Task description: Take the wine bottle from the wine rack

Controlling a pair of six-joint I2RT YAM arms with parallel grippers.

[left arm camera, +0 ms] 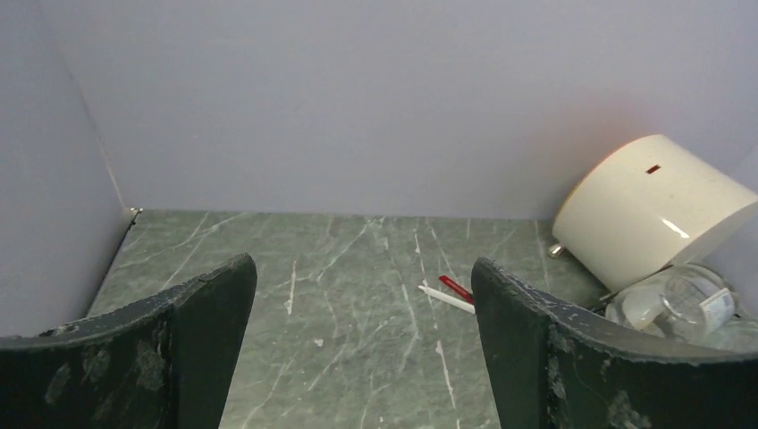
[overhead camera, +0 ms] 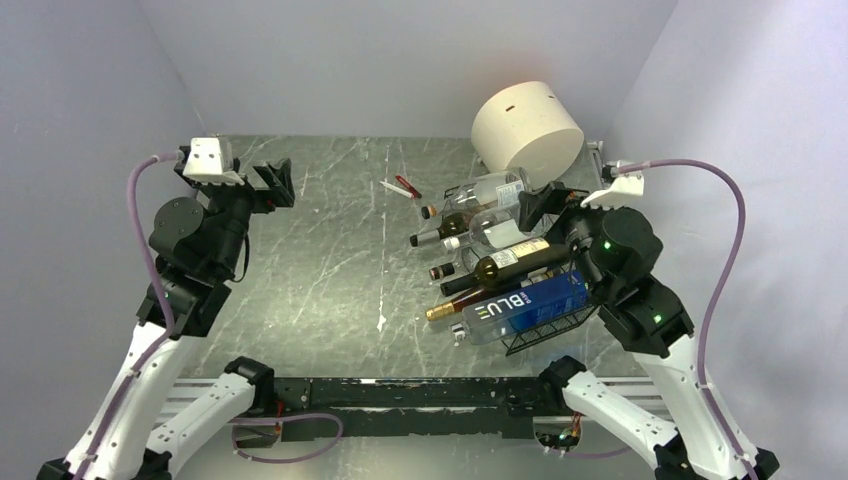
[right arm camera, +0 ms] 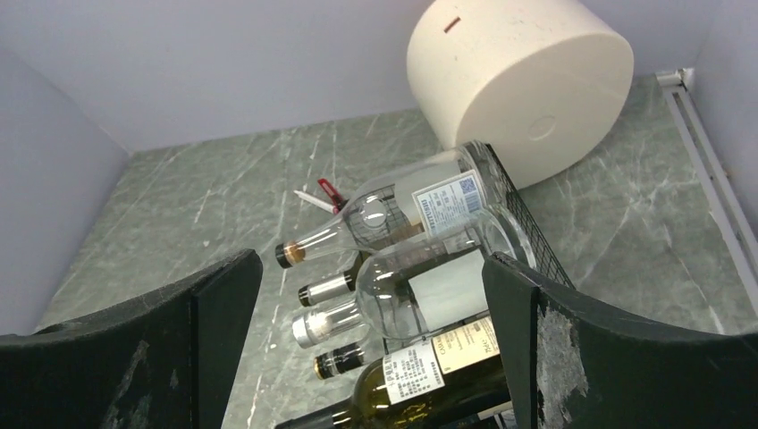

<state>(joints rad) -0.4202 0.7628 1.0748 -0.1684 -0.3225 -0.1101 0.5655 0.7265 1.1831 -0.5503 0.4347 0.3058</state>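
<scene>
Right claw (right arm camera: 371, 273): fingers apart, nothing between them, positioned above the wine rack (overhead camera: 548, 328) on the right side of the surface (overhead camera: 330, 270). The rack carries several bottles lying on their sides, necks pointing left. A clear bottle (right arm camera: 420, 201) lies at the far end, a dark green wine bottle (overhead camera: 512, 262) mid-rack and a blue bottle (overhead camera: 525, 303) nearest. A tilted cream cylinder (overhead camera: 528, 135) sits just beyond the rack's far end. Left claw (left arm camera: 362, 268): fingers apart, empty, well apart from the rack on the left.
</scene>
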